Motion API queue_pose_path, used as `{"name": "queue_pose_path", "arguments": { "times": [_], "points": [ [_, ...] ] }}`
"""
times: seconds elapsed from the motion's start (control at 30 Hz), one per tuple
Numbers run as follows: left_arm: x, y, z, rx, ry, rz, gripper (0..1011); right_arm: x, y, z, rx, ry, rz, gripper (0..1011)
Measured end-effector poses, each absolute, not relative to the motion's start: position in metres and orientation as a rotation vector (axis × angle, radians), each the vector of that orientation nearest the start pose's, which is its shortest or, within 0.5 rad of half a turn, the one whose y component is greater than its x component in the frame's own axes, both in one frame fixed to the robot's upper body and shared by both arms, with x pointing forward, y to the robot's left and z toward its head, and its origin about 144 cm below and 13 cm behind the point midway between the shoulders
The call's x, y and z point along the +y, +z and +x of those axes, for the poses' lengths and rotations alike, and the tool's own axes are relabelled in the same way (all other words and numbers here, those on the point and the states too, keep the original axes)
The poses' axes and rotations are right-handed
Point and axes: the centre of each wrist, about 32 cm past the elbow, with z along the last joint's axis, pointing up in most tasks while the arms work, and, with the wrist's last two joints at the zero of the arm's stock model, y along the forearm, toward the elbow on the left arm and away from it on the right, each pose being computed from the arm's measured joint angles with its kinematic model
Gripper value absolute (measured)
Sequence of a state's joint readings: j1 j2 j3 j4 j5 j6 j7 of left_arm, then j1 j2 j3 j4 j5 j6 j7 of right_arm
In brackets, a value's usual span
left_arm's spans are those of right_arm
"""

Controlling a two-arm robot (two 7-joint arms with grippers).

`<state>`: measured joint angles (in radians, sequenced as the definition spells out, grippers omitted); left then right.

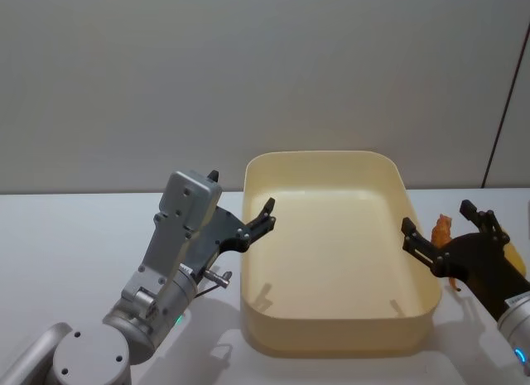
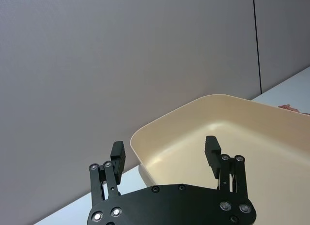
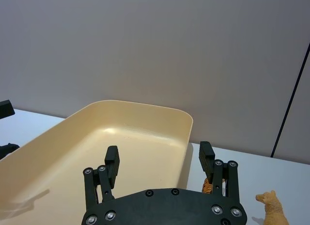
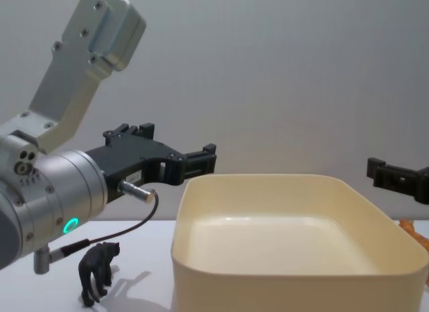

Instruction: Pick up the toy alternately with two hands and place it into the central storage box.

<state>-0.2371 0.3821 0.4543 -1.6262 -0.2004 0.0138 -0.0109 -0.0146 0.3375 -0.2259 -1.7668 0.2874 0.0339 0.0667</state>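
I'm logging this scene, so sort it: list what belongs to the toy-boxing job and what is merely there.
Belongs to the job:
- storage box
- black toy animal
- orange toy animal
- left gripper, open
- right gripper, open

Merely there:
- table
- grey wall
- black cable at the left arm

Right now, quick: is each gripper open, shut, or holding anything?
Left gripper: fingers open, holding nothing.
Right gripper: fingers open, holding nothing.

Pincers 2: left pincer (image 2: 164,155), right pincer (image 3: 159,159); storage box (image 1: 331,339) 1; toy animals (image 4: 97,272) 3.
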Motion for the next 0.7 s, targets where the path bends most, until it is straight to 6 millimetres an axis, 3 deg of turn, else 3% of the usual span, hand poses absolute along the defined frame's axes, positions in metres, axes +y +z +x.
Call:
{"name": "queue_pose_path", "arguments": {
  "times": [0.7],
  "points": [
    [0.1984,1.2044,0.492,-0.268,1.124,0.061,1001,-0.2371,1.1887,0.4433,-0.075,-1.23,0.026,1001]
  ]
}}
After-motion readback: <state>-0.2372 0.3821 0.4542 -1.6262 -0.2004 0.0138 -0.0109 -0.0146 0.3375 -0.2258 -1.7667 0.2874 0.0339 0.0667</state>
